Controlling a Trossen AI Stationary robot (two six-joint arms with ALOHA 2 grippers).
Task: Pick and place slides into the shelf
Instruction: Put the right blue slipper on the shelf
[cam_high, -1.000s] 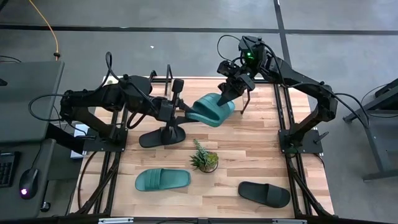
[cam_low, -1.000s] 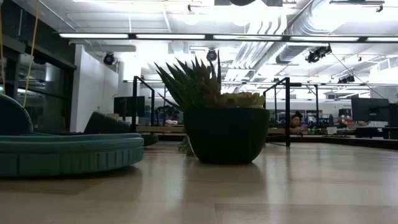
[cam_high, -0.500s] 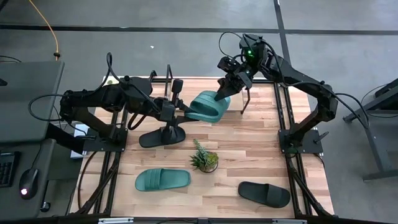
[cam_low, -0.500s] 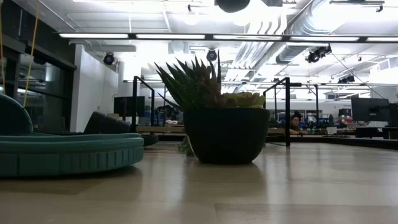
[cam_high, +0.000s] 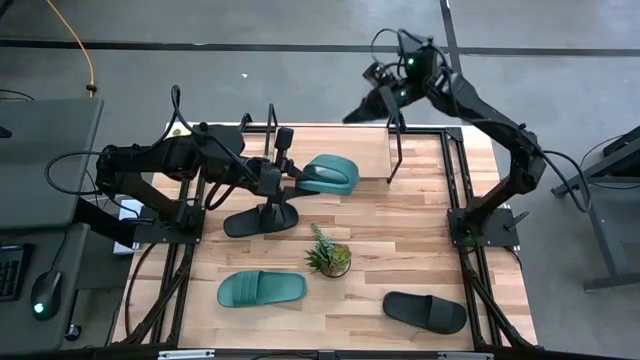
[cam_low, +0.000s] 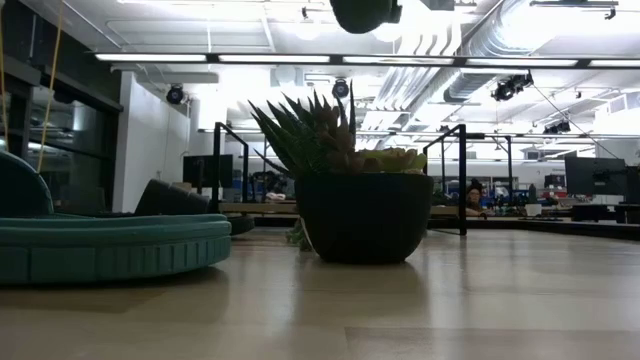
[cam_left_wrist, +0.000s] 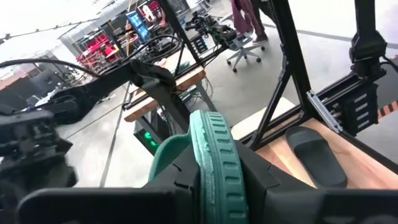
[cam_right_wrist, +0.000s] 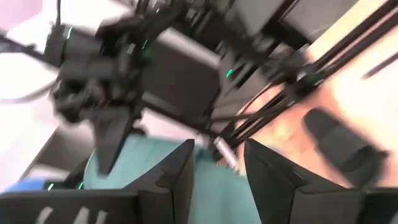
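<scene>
- Slides first, from the high view: we see one teal slide pinched at its near-left end by the left end effector, lying over the shelf area at the far middle of the tabletop. A second teal slide lies near left, one black slide near right, another black slide under the left arm, and a potted plant stands between them.
- Same view, what changed: a second ago the right end effector gripped the far end of that teal slide; it has now let go and pulled away beyond the far edge of the tabletop. We judge the handover finished, so the left arm alone must settle the slide on the shelf.
- Low view: the plant pot fills the centre, the near teal slide sits at left, and the shelf's frames stand behind.
- Left wrist view: the left fingers are clenched on the teal slide's ribbed sole.
- Right wrist view: the right fingers stand apart, released, with nothing between them.
</scene>
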